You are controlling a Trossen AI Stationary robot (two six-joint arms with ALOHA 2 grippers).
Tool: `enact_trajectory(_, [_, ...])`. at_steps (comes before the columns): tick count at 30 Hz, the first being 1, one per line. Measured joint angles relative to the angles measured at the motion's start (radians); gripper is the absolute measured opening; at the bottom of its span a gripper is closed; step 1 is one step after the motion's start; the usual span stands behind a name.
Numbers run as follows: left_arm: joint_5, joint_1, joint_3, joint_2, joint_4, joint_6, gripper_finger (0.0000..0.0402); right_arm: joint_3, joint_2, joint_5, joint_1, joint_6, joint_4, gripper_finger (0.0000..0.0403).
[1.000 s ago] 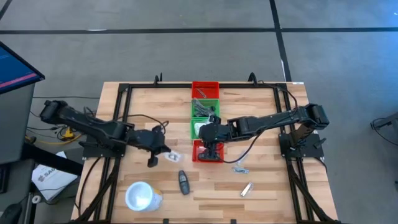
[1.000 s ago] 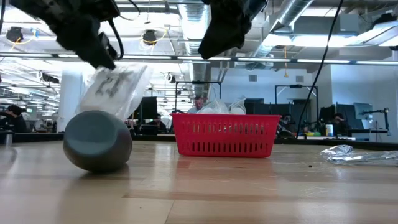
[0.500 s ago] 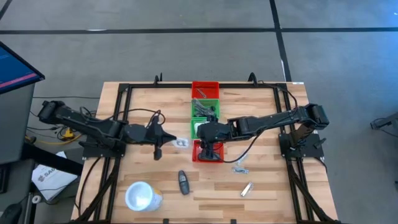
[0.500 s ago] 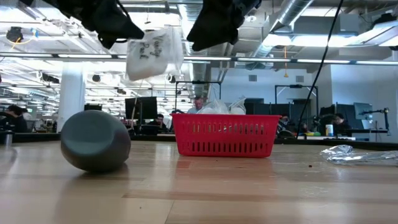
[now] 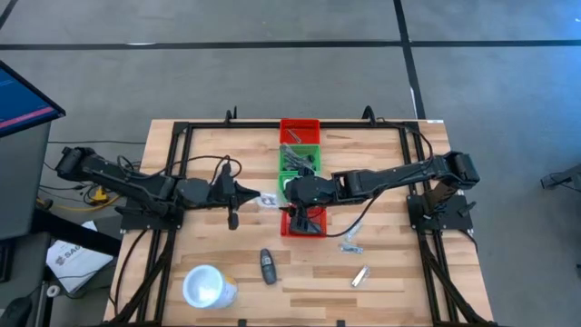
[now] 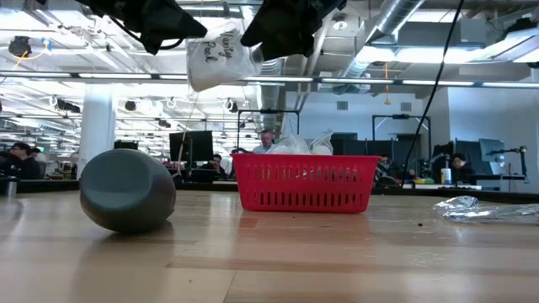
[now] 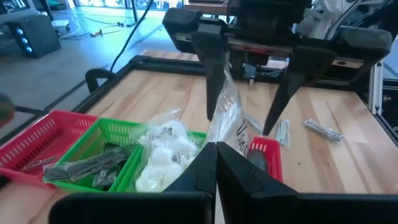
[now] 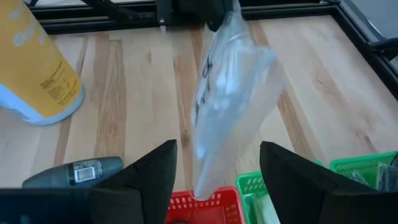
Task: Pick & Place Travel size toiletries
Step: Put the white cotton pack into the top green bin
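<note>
High view first: my left gripper [image 5: 247, 193] is pinched fully shut on a clear crinkly packet [image 5: 267, 200], holding it in the air just beside the row of bins, while my right gripper [image 5: 296, 212] hovers over the near red bin [image 5: 304, 231] with its jaws spread wide and empty, one finger on either side of the dangling packet (the right wrist view shows the packet [image 8: 233, 93] hanging between my two dark fingers without touching either); from the low view the packet [image 6: 221, 57] hangs well above the surface.

What could go wrong, as I judge it: the packet is limp and slippery, so if my right gripper closes on the loose lower edge alone it may slide out; if my left lets go before the right has a firm hold, the packet could drop onto the surface or into the wrong bin; my two grippers are very close, so a small misjudgement could knock them together.

Counts: four bins in the row, two red and two green [image 5: 300, 160]; two black oblong pieces, one lying in the near red bin [image 5: 310, 224], one on the surface [image 5: 267, 266]; one slim silver-grey tube [image 5: 360, 276] and one more clear packet [image 5: 350, 245] on the surface; one white cup [image 5: 207, 287].
</note>
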Motion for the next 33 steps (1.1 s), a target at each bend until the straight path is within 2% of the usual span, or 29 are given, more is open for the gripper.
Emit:
enact_trajectory(3, [0.000, 0.001, 0.000, 0.000, 0.002, 0.002, 0.0000, 0.000, 0.000, 0.000, -0.010, 0.000, 0.013, 0.0208])
enact_trajectory(6, [0.000, 0.001, 0.000, 0.000, 0.005, 0.002, 0.0000, 0.000, 0.000, 0.001, -0.017, 0.000, 0.033, 0.0177])
enact_trajectory(9, [0.000, 0.001, 0.000, 0.000, 0.012, 0.003, 0.0000, 0.000, 0.000, 0.000, -0.025, 0.000, 0.035, 0.0122])
enact_trajectory(13, [-0.008, 0.001, 0.000, 0.000, 0.014, 0.003, 0.0000, 0.000, 0.000, -0.017, -0.026, -0.004, 0.026, 0.0026])
enact_trajectory(14, [-0.011, 0.001, 0.000, 0.000, 0.014, 0.003, 0.0000, 0.000, 0.000, -0.018, -0.026, -0.010, 0.026, 0.0013])
enact_trajectory(30, [-0.016, 0.001, 0.000, 0.000, 0.013, 0.026, 0.0000, 0.000, 0.000, -0.018, -0.022, -0.029, 0.015, 0.0001])
enact_trajectory(33, [-0.044, 0.001, 0.000, 0.000, 0.012, 0.026, 0.0009, 0.000, 0.000, -0.018, -0.022, -0.028, -0.003, 0.0001])
